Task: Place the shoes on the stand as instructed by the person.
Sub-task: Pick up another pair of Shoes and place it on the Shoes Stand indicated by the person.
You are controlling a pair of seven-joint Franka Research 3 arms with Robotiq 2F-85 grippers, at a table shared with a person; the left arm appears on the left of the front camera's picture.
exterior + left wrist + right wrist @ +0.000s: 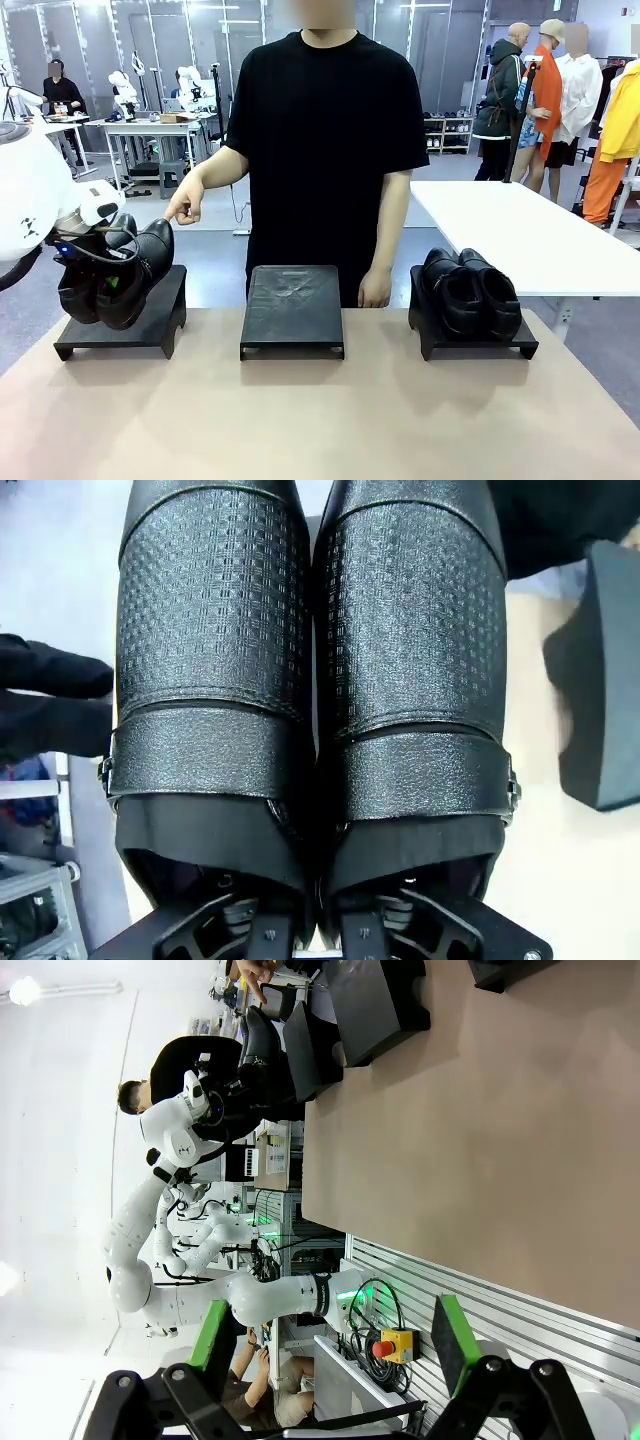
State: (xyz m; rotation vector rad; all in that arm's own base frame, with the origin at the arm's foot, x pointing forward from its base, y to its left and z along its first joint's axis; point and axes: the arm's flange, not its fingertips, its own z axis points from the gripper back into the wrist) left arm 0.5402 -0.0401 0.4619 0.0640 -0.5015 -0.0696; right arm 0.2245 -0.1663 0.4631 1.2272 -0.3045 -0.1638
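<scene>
My left gripper [88,245] is shut on one pair of glossy black shoes [125,275], its fingers reaching into their openings. The pair tilts toes-up over the left stand [150,330], heels low on it; whether it rests there I cannot tell. In the left wrist view the two shoes [215,650] lie side by side, with the gripper [320,935] pinching their inner walls. The person's hand [183,210] points at the toes of this pair. The second pair [470,295] sits on the right stand [480,348]. My right gripper [330,1360] is open, off the table's near side.
The middle stand [292,305] holds nothing, and the person's other hand [375,290] hangs just behind it. The brown tabletop [320,420] stretches bare in front of the stands. A white table [520,225] stands behind at the right.
</scene>
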